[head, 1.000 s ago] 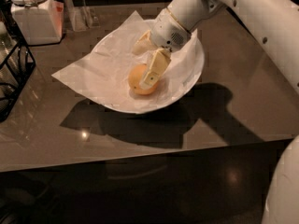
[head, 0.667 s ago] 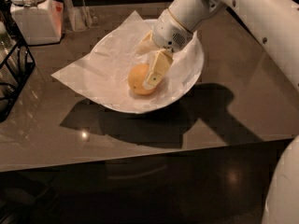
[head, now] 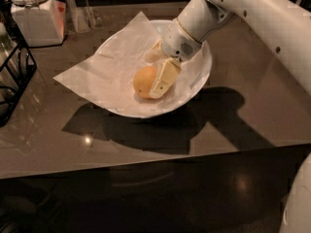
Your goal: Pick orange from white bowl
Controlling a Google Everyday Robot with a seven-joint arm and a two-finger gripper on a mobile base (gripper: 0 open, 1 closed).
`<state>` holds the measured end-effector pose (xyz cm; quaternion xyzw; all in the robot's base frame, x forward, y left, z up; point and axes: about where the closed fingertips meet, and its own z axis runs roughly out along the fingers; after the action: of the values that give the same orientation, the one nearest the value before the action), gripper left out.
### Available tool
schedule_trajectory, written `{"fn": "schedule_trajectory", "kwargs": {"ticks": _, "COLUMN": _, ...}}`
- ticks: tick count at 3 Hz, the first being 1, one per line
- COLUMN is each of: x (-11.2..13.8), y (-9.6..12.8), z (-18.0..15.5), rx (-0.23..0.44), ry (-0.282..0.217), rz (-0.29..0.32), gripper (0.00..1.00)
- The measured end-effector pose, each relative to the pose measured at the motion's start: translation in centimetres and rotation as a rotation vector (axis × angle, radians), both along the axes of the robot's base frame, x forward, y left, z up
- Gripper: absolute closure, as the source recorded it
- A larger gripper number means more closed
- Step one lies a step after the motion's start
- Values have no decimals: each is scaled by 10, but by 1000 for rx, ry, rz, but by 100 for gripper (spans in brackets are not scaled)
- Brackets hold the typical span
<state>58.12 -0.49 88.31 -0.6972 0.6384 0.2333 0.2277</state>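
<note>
Yellow-skinned, the orange lay in the white bowl (paper beneath); my jaws straddled it to pinch; not clamped yet.

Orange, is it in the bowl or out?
In. The orange sits on the paper inside the white bowl, with the gripper right against it.
</note>
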Motion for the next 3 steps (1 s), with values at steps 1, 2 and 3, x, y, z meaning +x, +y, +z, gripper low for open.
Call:
{"fn": "schedule_trajectory", "kwargs": {"ticks": 1, "x": -1, "y": -1, "z": -7, "rx": 13, "ry": 19, "rz": -14, "gripper": 18}}
{"fn": "schedule_trajectory", "kwargs": {"ticks": 2, "x": -1, "y": -3, "z": -10, "rx": 23, "ry": 28, "rz": -25, "gripper": 19}}
{"fn": "schedule_trajectory", "kwargs": {"ticks": 3, "x": -1, "y": -3, "z": -10, "rx": 23, "ry": 29, "rz": -26, "gripper": 22}}
